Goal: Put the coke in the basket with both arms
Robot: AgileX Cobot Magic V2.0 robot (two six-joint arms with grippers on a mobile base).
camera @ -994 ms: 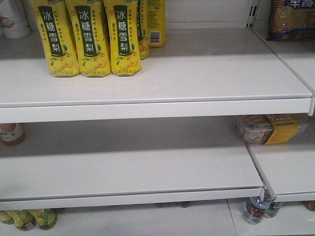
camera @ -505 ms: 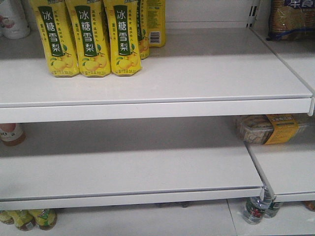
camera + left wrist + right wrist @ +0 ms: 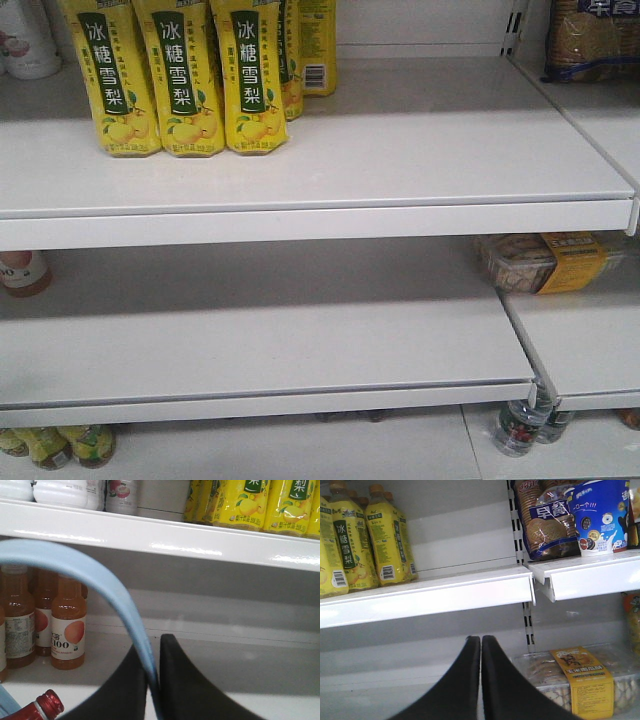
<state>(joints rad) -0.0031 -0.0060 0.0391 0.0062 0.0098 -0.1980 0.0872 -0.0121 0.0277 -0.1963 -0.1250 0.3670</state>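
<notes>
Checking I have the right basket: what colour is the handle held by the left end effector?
Light blue; the handle shows best in the left wrist view.

Glossy white painted shelf (image 3: 160, 537) above the left gripper (image 3: 152, 680), whose matt black fingers pinch a smooth pale-blue plastic handle (image 3: 100, 580).

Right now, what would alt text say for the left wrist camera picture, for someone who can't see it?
The left gripper, black, is shut on the light blue basket handle, which arcs up across the picture in front of white shop shelves. Orange juice bottles stand on the lower shelf at left, yellow pear drink bottles on the shelf above, and a red bottle cap pokes up at bottom left.
</notes>
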